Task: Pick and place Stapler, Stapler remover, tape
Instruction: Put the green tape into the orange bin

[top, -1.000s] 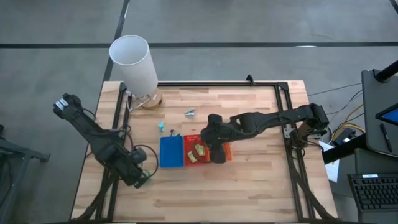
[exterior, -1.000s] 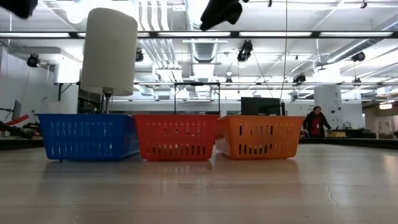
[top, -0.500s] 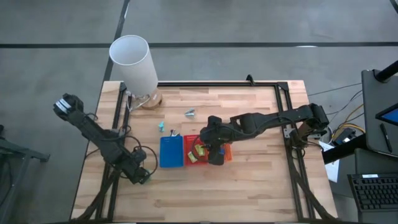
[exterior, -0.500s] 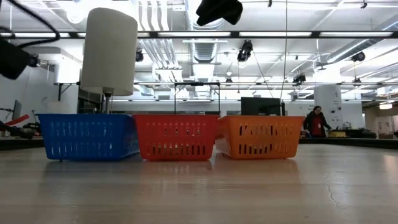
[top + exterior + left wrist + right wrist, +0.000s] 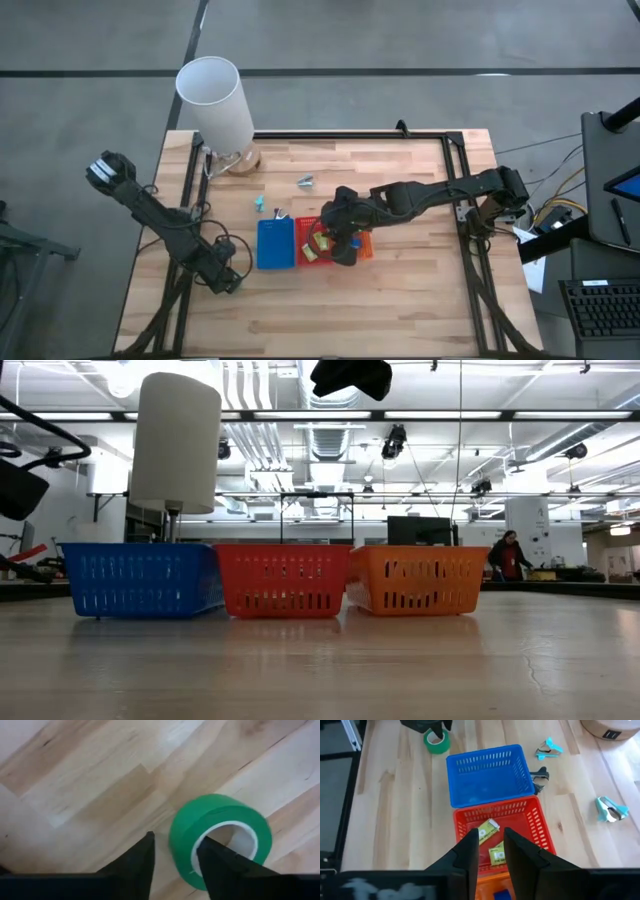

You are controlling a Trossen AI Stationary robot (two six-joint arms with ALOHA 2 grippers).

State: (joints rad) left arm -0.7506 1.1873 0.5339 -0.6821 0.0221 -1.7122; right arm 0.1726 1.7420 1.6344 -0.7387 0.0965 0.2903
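One green ring-shaped tape roll (image 5: 220, 840) lay on the wooden desk (image 5: 400, 290). Left end effector (image 5: 175, 852) stood apart, straddling its wall. Judged risk: slippage on closing. Right end effector (image 5: 490, 847), apart, hovered over red slotted basket (image 5: 540, 827).

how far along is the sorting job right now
Early on. Done: two yellow-green blocks lie in the red basket; the blue basket looks empty. In hand: the left gripper straddles the green tape on the table. Left: the teal staple removers.
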